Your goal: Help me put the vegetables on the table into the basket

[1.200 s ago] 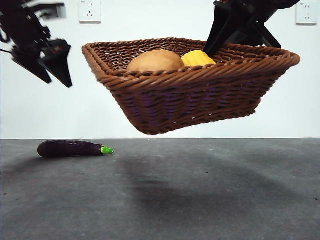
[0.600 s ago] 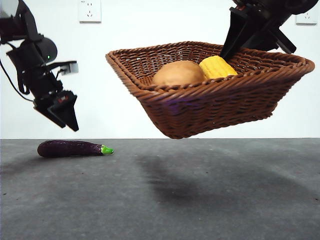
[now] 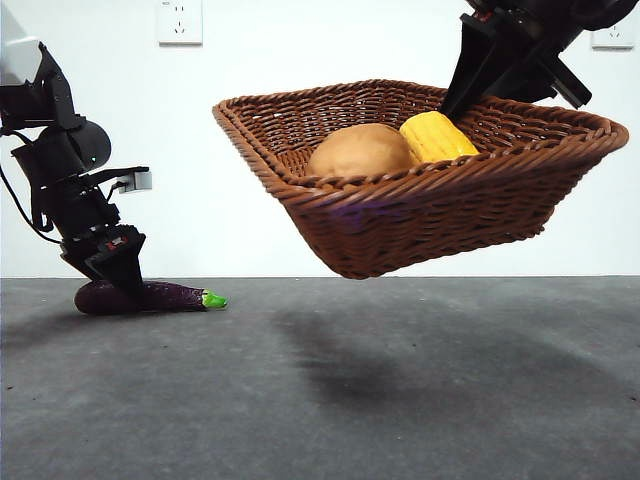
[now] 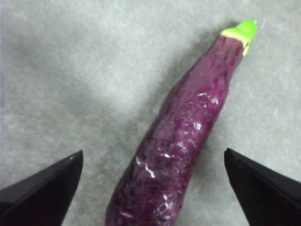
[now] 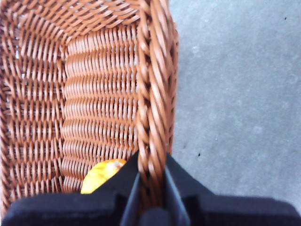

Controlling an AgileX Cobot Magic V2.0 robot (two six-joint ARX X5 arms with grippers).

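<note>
The wicker basket [image 3: 420,215] hangs tilted in the air above the table [image 3: 400,390]. My right gripper [image 3: 478,85] is shut on its braided rim [image 5: 153,117] at the far right side. Inside lie the brown potato [image 3: 362,151] and the bumpy yellow vegetable [image 3: 437,136], whose end [image 5: 101,174] peeks out by the right jaws. The dark purple eggplant [image 3: 165,296] with a green stem [image 4: 242,30] lies on the table at the left. My left gripper [image 3: 118,285] is down over its thick end, jaws open, one on each side of the eggplant [image 4: 178,141].
A white wall with two power sockets [image 3: 180,20] stands behind the table. The basket's shadow [image 3: 350,360] falls on the table under it.
My left gripper came down from the upper left to the eggplant's thick end. The basket first shifted right with the right gripper, then held still.
</note>
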